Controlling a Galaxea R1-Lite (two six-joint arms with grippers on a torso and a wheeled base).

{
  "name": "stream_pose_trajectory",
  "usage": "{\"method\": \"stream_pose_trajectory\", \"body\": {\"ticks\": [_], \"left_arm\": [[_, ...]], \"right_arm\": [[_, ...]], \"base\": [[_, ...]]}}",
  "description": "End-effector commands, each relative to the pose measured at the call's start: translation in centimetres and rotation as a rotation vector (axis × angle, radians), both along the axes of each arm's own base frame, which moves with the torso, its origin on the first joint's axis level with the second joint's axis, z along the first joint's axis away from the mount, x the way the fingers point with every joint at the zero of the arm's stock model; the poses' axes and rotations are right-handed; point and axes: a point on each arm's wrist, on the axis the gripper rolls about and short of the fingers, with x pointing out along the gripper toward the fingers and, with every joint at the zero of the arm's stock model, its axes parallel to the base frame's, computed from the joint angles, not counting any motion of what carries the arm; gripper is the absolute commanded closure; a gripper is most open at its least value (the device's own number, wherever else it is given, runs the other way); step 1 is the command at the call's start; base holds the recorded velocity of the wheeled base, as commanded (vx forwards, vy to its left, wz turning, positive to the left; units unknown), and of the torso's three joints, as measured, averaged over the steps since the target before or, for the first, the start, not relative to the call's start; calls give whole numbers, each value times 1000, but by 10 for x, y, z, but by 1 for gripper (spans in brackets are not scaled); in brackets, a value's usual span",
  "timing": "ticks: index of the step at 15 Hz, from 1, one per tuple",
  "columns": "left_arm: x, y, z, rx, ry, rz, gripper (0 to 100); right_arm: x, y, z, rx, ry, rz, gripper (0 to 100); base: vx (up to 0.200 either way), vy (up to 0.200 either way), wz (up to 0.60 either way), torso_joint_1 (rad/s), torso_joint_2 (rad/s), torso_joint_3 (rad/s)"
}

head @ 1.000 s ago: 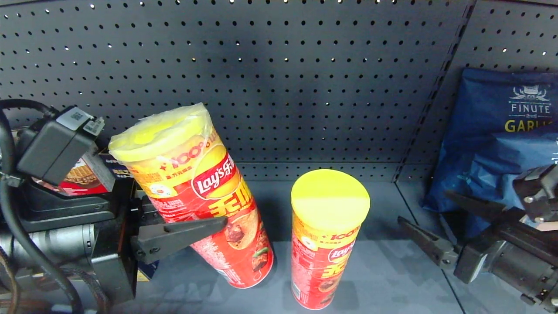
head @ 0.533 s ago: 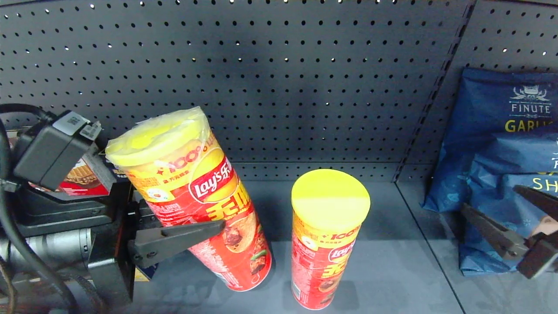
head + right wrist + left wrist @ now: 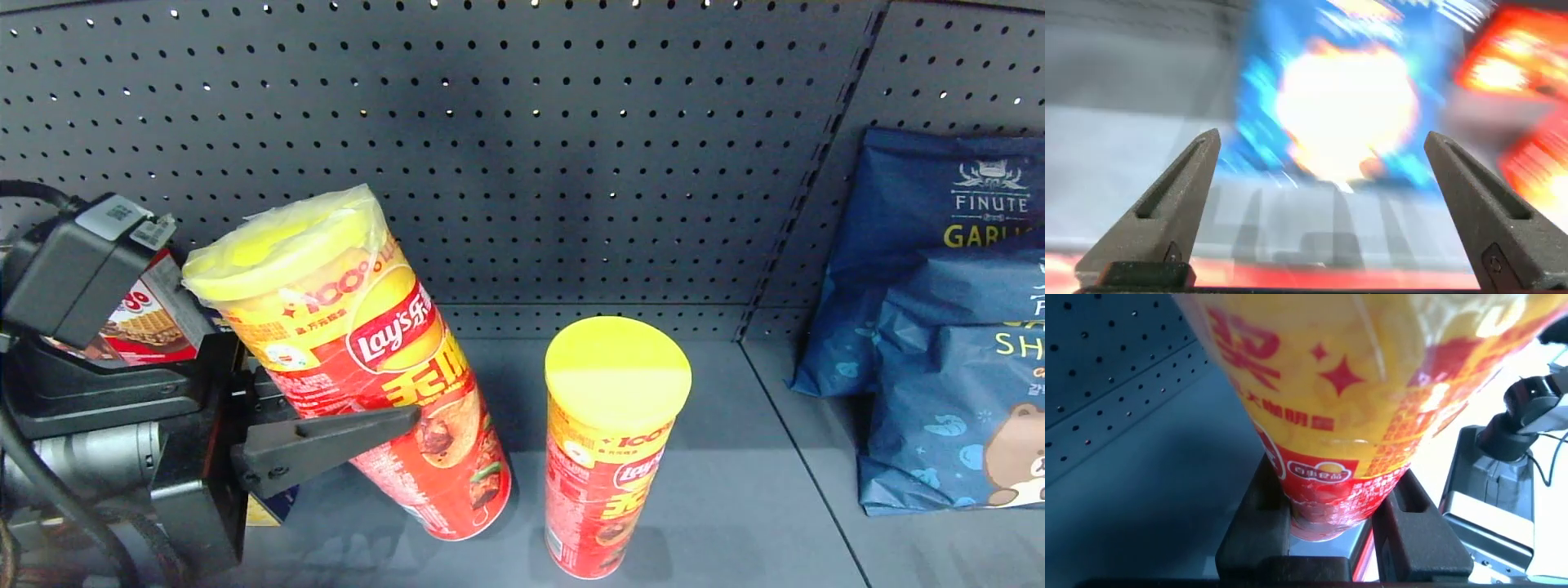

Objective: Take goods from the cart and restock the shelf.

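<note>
A red chip can with a yellow lid (image 3: 359, 351) leans to the left, its base resting on the grey shelf (image 3: 735, 506). My left gripper (image 3: 326, 441) is shut on this tilted chip can (image 3: 1331, 416), one finger (image 3: 326, 445) crossing its front. A second chip can (image 3: 612, 441) of the same kind stands upright to its right. My right gripper (image 3: 1327, 212) is open, with nothing between its fingers (image 3: 1167, 212), and faces blurred blue bags.
Blue snack bags (image 3: 955, 327) lie stacked on the shelf's right section, past a divider seam. A red wafer box (image 3: 139, 318) sits behind my left arm. The pegboard back wall (image 3: 522, 147) closes the shelf. Bare shelf lies between the upright can and the bags.
My right gripper has pulled back to the right and left the head view, uncovering the blue bags. The left gripper and tilted can have shifted slightly left.
</note>
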Motion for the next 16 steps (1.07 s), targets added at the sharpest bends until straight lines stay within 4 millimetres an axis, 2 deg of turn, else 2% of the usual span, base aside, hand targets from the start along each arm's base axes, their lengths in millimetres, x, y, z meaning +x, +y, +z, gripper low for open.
{"method": "stream_pose_trajectory", "body": {"ticks": [1,4,5,7,8,10,16], "left_arm": [[0,0,-1,2,3,-2,100],[-4,1,0,-2,-4,-5,100],[-5,2,0,-3,-5,-5,100],[-6,2,0,-3,-7,-7,100],[-6,2,0,-4,-8,-8,100],[-8,2,1,-7,-13,-10,100],[-12,2,2,-6,-11,-22,100]], "right_arm": [[-35,-9,-21,69,-113,-270,0],[-31,-8,-34,85,-58,-217,0],[-31,-6,-40,64,7,-163,0],[-30,-3,-43,56,32,-18,0],[-30,1,-45,51,62,142,0],[-30,3,-47,51,79,249,0],[-30,2,-51,115,129,224,0]], "base": [[0,0,0,0,0,0],[0,0,0,0,0,0],[0,0,0,0,0,0],[0,0,0,0,0,0],[0,0,0,0,0,0],[0,0,0,0,0,0],[0,0,0,0,0,0]]}}
